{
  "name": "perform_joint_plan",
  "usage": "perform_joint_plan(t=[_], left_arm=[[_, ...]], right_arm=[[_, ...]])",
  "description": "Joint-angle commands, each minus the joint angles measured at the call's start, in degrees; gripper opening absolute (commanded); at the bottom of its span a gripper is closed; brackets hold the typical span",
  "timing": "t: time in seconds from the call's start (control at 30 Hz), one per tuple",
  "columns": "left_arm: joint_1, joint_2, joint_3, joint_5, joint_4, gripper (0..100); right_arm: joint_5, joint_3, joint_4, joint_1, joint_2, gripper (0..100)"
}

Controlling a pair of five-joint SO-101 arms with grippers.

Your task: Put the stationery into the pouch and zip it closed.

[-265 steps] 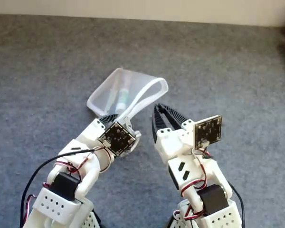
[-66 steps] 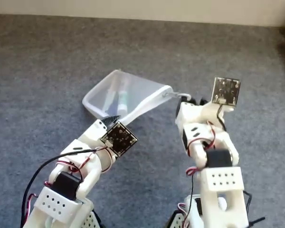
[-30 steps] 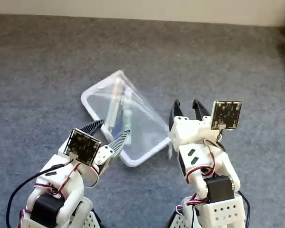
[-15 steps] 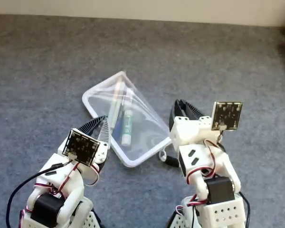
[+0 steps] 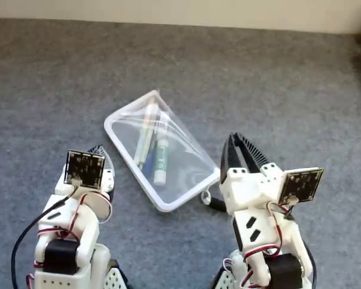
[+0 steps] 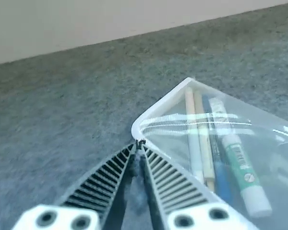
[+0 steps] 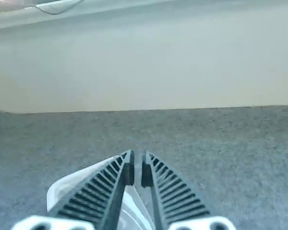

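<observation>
The pouch point(image 6: 175, 125) blocks just ahead and inward of the left gripper point(image 6: 138, 147); carpet point(image 5: 60, 78) lies open on its outer side; ahead of the right gripper point(image 7: 137, 168), open carpet too.

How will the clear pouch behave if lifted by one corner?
Probably floppy: the clear pouch is thin creased film. Likely light, though the pens and green tube lie loose inside and may slide to the low end. Glossy film could slip from jaws.
</observation>
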Motion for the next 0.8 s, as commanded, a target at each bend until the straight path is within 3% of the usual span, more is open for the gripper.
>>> perform_joint_plan(t=[0.0,0.33,0.77], left_arm=[[-2.15,-0.57,2.95,0.35,-1.58,3],[-7.25,-0.48,15.25,0.35,-1.23,3],[-7.25,-0.48,15.25,0.35,10.37,3]], right_arm=[[0.97,-0.31,3.56,-0.31,-0.92,3.0],[0.97,1.27,23.52,-0.31,-0.75,2.9],[1.32,26.51,23.96,-0.31,-0.75,2.9]])
